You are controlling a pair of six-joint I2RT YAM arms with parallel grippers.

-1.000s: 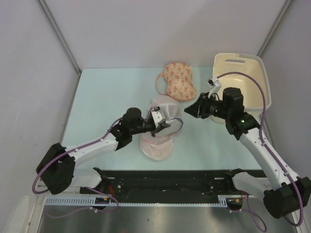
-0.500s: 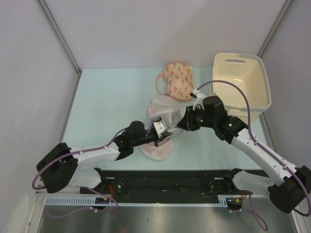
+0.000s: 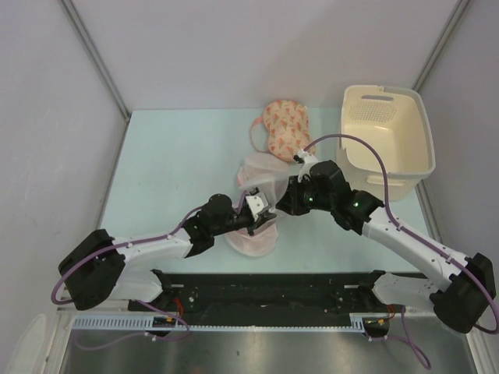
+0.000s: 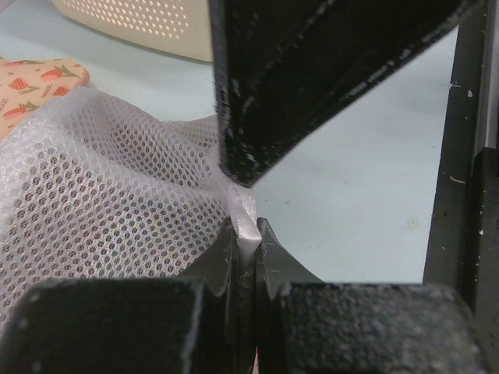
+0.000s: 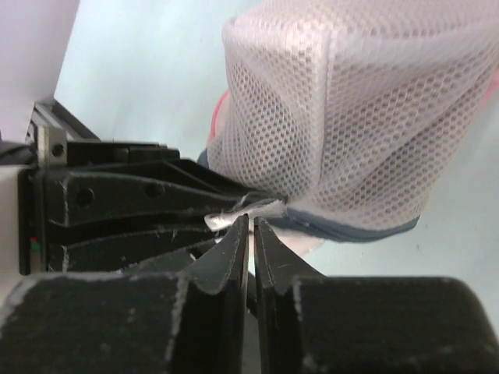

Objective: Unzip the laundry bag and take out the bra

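The laundry bag point(image 3: 269, 187) is a white mesh dome with a grey zip rim point(image 5: 355, 228), held up between both grippers at mid-table. My left gripper point(image 3: 263, 211) is shut on a white tab at the bag's edge point(image 4: 246, 227). My right gripper point(image 3: 282, 204) is shut, and its tips point(image 5: 251, 222) touch the same frayed white tab point(image 5: 228, 220) beside the zip end, facing the left fingers point(image 5: 117, 204). The right fingers point(image 4: 265, 93) hang just above the left jaws. No dark red bra shows; the mesh point(image 4: 101, 210) hides the bag's contents.
A peach patterned bra point(image 3: 284, 129) lies behind the bag. A cream basket point(image 3: 386, 92) stands at the back right. One pink-trimmed mesh pouch point(image 3: 249, 241) lies under the left gripper and another point(image 3: 246, 167) just behind the bag.
My right gripper has swung down and left from near the basket until its tips meet the bag's tab. My left gripper drew the bag slightly toward the near edge, then held still.
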